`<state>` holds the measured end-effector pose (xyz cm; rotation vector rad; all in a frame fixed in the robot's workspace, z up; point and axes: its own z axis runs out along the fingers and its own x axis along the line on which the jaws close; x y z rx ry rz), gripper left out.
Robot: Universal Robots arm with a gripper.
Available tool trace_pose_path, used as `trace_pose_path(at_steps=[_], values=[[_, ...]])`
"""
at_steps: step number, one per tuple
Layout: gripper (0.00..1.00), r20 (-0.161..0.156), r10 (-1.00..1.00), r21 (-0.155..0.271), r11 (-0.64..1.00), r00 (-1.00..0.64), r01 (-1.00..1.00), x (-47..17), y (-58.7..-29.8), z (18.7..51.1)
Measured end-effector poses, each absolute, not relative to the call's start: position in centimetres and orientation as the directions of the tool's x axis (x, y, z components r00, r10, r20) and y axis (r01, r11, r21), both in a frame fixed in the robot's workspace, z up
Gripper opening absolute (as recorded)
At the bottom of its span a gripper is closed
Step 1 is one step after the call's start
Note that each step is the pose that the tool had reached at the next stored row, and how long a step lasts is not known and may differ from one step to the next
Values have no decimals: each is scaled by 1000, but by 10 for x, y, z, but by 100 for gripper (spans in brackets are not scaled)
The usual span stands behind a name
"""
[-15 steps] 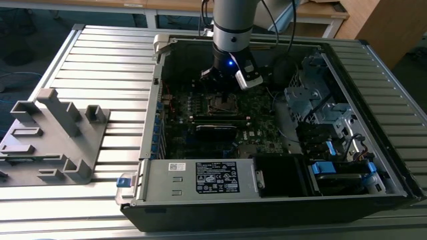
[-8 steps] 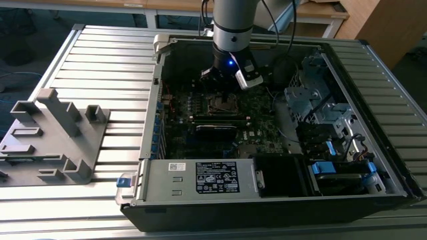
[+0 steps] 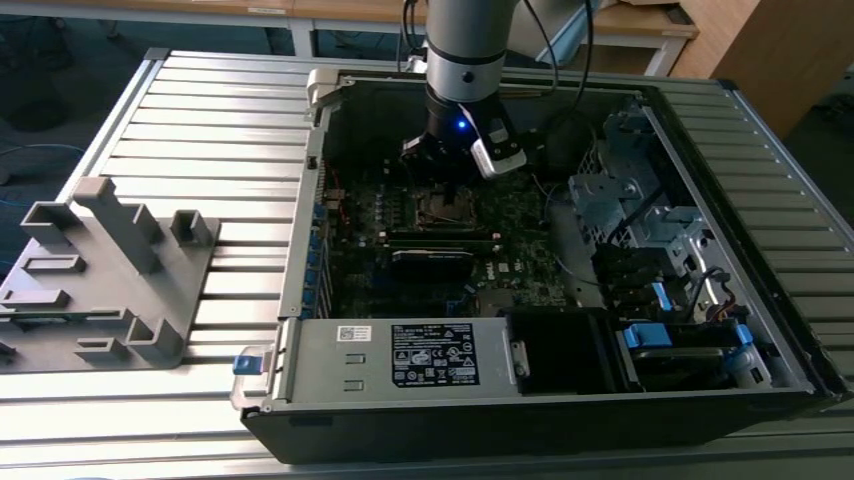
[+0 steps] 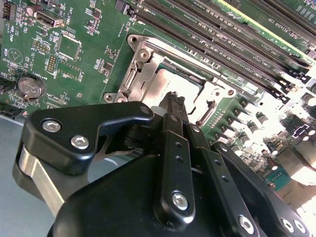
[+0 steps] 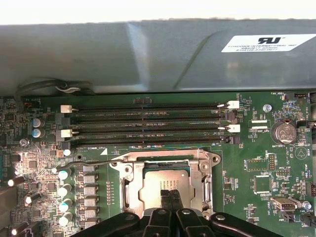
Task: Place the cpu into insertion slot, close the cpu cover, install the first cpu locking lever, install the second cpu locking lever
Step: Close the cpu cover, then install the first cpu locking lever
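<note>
Ribbed metal tabletop (image 3: 200, 120) carrying an open computer case (image 3: 534, 410), with a grey moulded fixture (image 3: 100, 270) lying well apart from it towards the exterior view's left. Inside the case, the dark green motherboard (image 3: 387, 215) lies flat; the arm (image 3: 467, 40) descends from above and ends just over the board's middle. Long black memory slots (image 5: 148, 123) run in parallel rows beside the socket area. The insertion slot (image 3: 447, 205) sits near the centre of the board, directly below the arm's end. In the first wrist view the cpu cover (image 5: 200, 180) lies flat over the slot, and the cpu (image 5: 160, 185) shows through its window, seated in the slot with its dull silver top upward. The gripper (image 5: 170, 193) hangs just above the near edge of the cpu; in both wrist views the jaws are pressed together with nothing seen between them. A thin wire locking lever (image 5: 81, 162) stands out sideways from the socket frame. A coin cell (image 5: 285, 132) sits near the board's edge
</note>
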<state>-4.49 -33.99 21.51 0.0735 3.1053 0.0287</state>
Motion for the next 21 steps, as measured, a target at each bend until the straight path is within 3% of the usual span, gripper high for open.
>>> trace_pose_path(at_steps=[21], values=[[11,-35,48,19,999,-998,47,-45,-340,225]])
